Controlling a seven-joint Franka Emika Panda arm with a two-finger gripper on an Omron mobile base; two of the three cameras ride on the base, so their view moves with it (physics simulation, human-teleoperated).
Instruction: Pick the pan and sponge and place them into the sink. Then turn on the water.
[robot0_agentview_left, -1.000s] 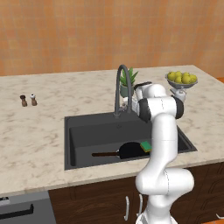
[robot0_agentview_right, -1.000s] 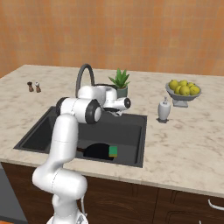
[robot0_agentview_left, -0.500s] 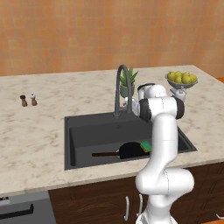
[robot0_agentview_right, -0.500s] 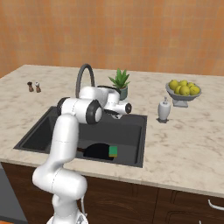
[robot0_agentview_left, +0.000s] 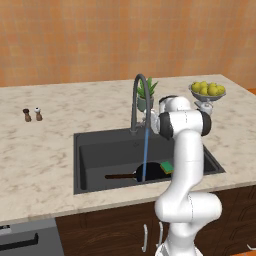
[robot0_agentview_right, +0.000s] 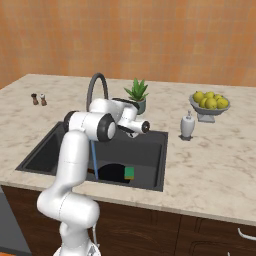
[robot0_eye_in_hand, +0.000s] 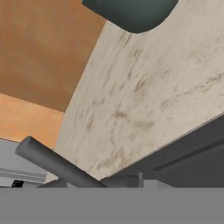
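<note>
Shakers (robot0_agentview_left: 32, 115) far left on desk (robot0_agentview_left: 50, 150), clear of work.
Sink (robot0_agentview_left: 90, 155) holds pan (robot0_agentview_left: 148, 171), handle pointing left; water (robot0_agentview_left: 145, 152) falls from faucet (robot0_agentview_left: 137, 100) onto it.
Sponge (robot0_agentview_left: 167, 167) just right of stream, at pan's edge.
Arm reaches behind faucet, likely at lever; jaws state: cannot tell.
Lemon bowl (robot0_agentview_left: 207, 91) far right.
Task looks complete.

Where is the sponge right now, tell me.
The sponge lies inside the sink, at its front right, against the right edge of the pan. In the left base view the water falls just to its left.
</note>
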